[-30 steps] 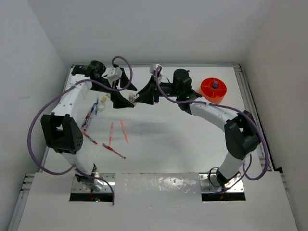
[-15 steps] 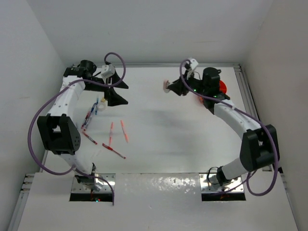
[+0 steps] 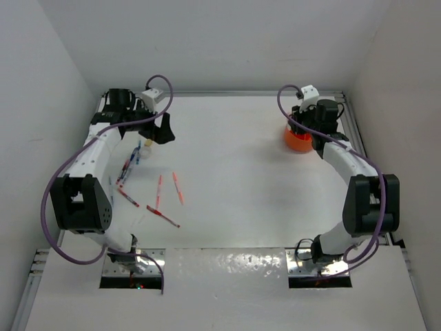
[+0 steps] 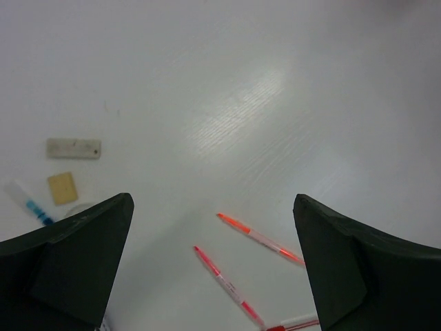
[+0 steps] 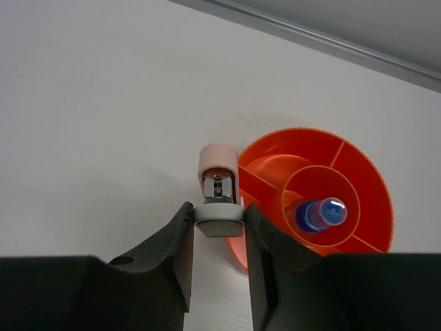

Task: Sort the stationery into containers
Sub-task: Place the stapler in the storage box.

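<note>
The round orange tub (image 3: 296, 141) stands at the back right; in the right wrist view (image 5: 358, 172) a blue-capped bottle (image 5: 320, 214) stands in its centre compartment. My right gripper (image 5: 219, 215) is shut on a small pink-and-grey item with a metal insert (image 5: 219, 181), held over the tub's left rim. My left gripper (image 3: 162, 129) is open and empty above the back left of the table. Red pens (image 4: 260, 238) (image 4: 227, 286) lie below it. A beige block (image 4: 62, 187) and a blue-and-white pen (image 4: 27, 202) lie to its left.
Several red pens (image 3: 178, 187) and blue-and-white pens (image 3: 129, 162) are scattered on the left half of the white table. A flat grey-white piece (image 4: 74, 148) lies near the beige block. A metal rail (image 5: 331, 41) runs along the table's far edge behind the tub.
My right arm has swung from the back centre to the right, carrying the pink-and-grey item to the tub. My left arm has drawn back to the left.
</note>
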`<state>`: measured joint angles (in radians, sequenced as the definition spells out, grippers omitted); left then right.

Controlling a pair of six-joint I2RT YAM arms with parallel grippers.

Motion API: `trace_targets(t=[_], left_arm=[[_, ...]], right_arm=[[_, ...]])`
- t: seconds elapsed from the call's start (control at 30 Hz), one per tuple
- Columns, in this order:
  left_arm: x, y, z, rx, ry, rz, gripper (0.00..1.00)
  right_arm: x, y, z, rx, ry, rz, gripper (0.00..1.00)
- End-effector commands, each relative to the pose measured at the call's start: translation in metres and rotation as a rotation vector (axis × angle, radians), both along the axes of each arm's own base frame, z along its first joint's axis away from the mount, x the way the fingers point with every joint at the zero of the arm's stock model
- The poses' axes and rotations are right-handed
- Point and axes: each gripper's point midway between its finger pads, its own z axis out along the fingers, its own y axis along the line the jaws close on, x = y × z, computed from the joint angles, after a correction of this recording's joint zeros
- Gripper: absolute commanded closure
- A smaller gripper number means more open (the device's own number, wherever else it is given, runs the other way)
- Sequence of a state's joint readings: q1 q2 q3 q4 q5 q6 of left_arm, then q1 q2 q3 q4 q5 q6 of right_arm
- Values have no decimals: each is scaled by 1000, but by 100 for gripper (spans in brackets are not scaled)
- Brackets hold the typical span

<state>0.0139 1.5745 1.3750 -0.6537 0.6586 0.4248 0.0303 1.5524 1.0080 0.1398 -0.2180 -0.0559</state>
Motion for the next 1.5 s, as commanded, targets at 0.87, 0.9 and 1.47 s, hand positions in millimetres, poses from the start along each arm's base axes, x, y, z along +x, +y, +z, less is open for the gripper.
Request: trace_targets(t=[0.87,0.9,1.47], left_arm=[[-7,19,-10,107,-13,173,0],[-7,18,-10,108,-14,170,0],[-4,14,-4,92,-34,137,0]], right_arm=[[21,-26,-11,-112,-118,44,100],[20,-26,-14,-110,-113,44,100],[9,-32,-40,-118,-84,27,85]])
